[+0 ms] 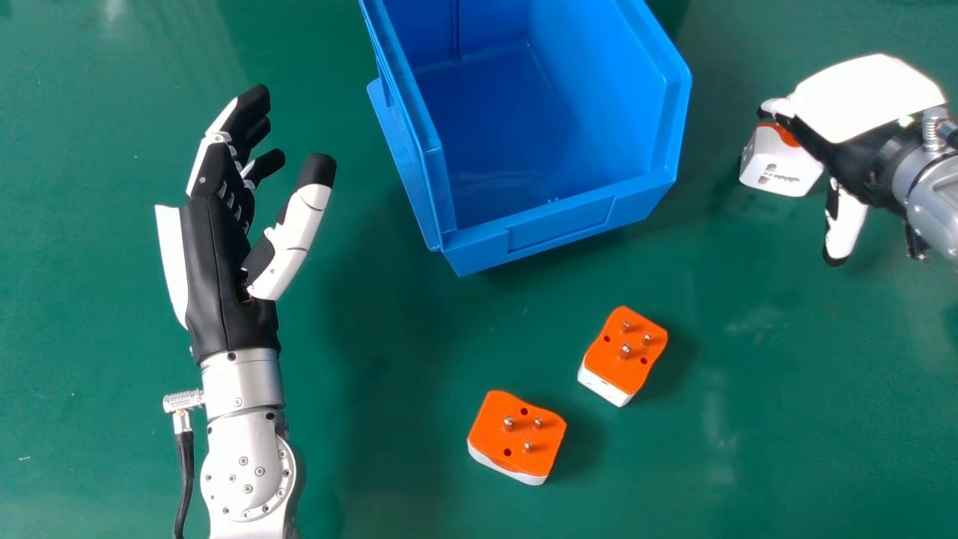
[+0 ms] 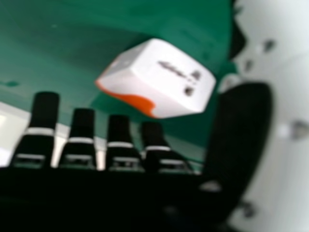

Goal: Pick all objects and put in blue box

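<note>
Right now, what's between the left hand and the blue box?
Just bare green tabletop between the left hand and the blue box; the head view shows that stretch.

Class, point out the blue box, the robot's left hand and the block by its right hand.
Blue box (image 1: 560, 224): head view, near wall.
Left hand (image 1: 222, 281): head view, black palm.
Block (image 2: 164, 89): right hand view, white side.
</note>
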